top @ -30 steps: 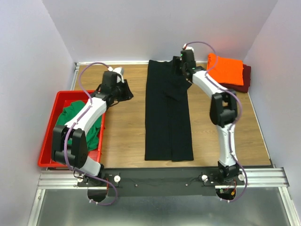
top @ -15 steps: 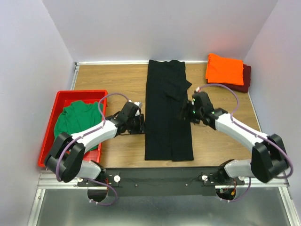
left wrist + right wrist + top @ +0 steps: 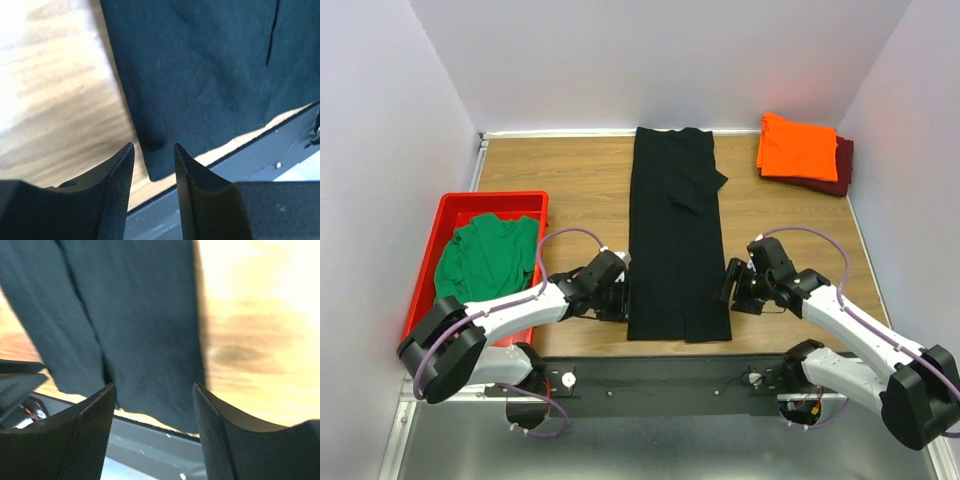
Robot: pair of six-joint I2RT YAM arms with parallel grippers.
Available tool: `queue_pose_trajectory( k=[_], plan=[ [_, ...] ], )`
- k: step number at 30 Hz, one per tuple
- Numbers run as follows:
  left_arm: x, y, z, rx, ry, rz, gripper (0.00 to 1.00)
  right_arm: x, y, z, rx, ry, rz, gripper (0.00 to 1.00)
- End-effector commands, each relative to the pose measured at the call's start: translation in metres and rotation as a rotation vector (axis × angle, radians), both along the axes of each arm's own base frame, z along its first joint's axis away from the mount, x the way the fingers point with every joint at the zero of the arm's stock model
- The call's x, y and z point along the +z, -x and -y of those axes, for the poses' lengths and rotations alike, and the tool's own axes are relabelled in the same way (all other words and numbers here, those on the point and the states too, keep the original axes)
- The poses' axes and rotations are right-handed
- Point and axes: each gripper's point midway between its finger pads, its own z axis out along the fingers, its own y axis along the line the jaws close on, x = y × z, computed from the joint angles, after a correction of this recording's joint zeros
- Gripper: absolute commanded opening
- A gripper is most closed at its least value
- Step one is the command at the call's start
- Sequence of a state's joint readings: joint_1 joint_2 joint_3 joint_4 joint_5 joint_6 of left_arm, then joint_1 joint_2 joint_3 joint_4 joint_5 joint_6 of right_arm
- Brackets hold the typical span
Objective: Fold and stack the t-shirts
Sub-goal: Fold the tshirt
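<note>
The black t-shirt (image 3: 677, 235) lies as a long narrow strip down the middle of the table, its sides folded in. My left gripper (image 3: 619, 300) is open just left of the strip's near left corner (image 3: 155, 165). My right gripper (image 3: 731, 285) is open just right of the near right corner (image 3: 192, 415). Neither holds anything. The orange t-shirt (image 3: 798, 147) lies folded on the maroon t-shirt (image 3: 840, 165) at the far right. The green t-shirt (image 3: 485, 257) lies crumpled in the red tray (image 3: 450, 205) at the left.
The table's near edge and a black metal rail (image 3: 660, 375) run just below the shirt's hem. Walls close in the far side and both sides.
Both arms have swept from the far part of the table towards the near edge, to either side of the black shirt's near hem. The shirt has not moved.
</note>
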State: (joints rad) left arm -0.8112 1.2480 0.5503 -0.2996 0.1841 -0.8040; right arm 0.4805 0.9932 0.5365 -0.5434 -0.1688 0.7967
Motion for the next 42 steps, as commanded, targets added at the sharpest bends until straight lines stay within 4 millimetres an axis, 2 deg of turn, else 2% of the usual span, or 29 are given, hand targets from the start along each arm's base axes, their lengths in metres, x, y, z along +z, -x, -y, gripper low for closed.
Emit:
queue_pose_trajectory(
  k=[1,8,17,22,24,25,34,42],
  plan=[
    [-0.001,0.016,-0.005,0.030,-0.005,-0.042,0.45,-0.015,0.033,0.008,0.018,0.015,-0.124,0.69],
    [-0.008,0.027,-0.004,0.024,-0.021,-0.082,0.42,-0.033,0.053,0.014,0.046,0.041,-0.202,0.66],
    [-0.012,0.034,0.005,0.009,-0.004,-0.089,0.38,-0.042,0.057,0.018,0.055,0.071,-0.235,0.62],
    [-0.017,0.041,0.005,0.001,-0.004,-0.109,0.22,-0.046,0.062,0.019,0.064,0.071,-0.256,0.62],
    [-0.017,0.043,0.003,-0.002,-0.003,-0.112,0.12,-0.048,0.066,0.020,0.069,0.075,-0.271,0.61],
    [-0.016,0.044,0.002,-0.002,-0.003,-0.117,0.00,-0.049,0.067,0.019,0.074,0.072,-0.280,0.58],
    [-0.013,0.054,-0.007,-0.009,-0.010,-0.135,0.00,-0.055,0.082,0.019,0.093,0.053,-0.331,0.57],
    [-0.008,0.052,-0.010,-0.021,-0.031,-0.117,0.00,-0.054,0.086,0.022,0.061,0.056,-0.352,0.56]
  ],
)
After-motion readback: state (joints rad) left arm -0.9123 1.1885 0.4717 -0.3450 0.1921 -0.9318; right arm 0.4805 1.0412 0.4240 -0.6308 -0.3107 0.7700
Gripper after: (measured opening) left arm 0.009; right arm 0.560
